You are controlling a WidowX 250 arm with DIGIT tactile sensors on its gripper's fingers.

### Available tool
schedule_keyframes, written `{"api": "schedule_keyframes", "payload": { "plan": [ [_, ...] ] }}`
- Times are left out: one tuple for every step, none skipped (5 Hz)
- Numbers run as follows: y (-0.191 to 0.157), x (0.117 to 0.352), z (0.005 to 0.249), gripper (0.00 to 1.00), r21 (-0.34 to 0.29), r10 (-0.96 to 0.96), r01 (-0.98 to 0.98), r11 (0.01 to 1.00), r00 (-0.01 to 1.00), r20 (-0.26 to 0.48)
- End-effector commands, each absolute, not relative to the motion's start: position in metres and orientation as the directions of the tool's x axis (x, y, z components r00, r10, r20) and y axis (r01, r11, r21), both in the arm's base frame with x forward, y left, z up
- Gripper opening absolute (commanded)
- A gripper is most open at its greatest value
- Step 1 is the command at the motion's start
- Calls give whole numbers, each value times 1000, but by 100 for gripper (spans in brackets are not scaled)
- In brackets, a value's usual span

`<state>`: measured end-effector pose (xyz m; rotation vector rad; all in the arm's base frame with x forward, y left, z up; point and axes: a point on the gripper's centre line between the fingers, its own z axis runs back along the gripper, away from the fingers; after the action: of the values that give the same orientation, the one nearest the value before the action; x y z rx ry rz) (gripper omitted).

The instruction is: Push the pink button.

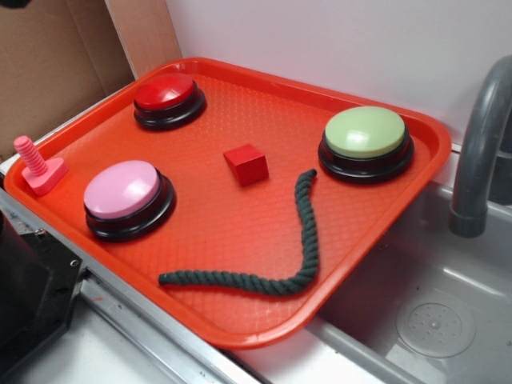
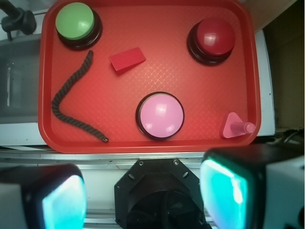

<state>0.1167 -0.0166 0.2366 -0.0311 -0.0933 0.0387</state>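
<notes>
You've got the big orange tray [image 1: 376, 264] filling the scene, raised rim all round, its right corner hanging over a grey sink [image 1: 448, 320] with the faucet [image 1: 480, 152] standing off to that side. Plenty of bare tray floor in the middle, so there's room to travel.

Three domed buttons next. The pink button [image 2: 160, 115] sits near the tray's front edge, closest to the arm's base, alone on its black ring. The green button [image 2: 75, 21] and the red button [image 2: 216, 36] are well apart from it at the far corners. No danger of hitting the wrong one if you drop straight down.

Handling, as I judge it: hard, smooth plastic dome, stiff, sprung underneath. Nothing to grab here. Press on the crown, dead centre, because an off-centre touch could skid down the slick curve, or nudge the base across the tray.

Now the dark rope [image 2: 71, 100], snaking along one side, clear of your line. The red block [image 2: 127, 60] lies mid-tray beyond the pink dome. The small pink bolt [image 2: 236, 126] stands beside the near rim, near the button but not touching.

Your gripper [image 2: 143, 191] hangs high over the tray's front side, fingers spread wide, nothing between them. Consider closing them for a single pressing tip.
</notes>
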Motion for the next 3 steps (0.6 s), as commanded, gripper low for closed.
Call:
{"api": "schedule_keyframes", "payload": {
  "plan": [
    [-17,117,237,100,-33,40,-37,999,995,92],
    [0,129,210,100,15,46,-45,999,999,-4],
    [-5,149,165,100,48,-51,55,997,995,-82]
  ]
}}
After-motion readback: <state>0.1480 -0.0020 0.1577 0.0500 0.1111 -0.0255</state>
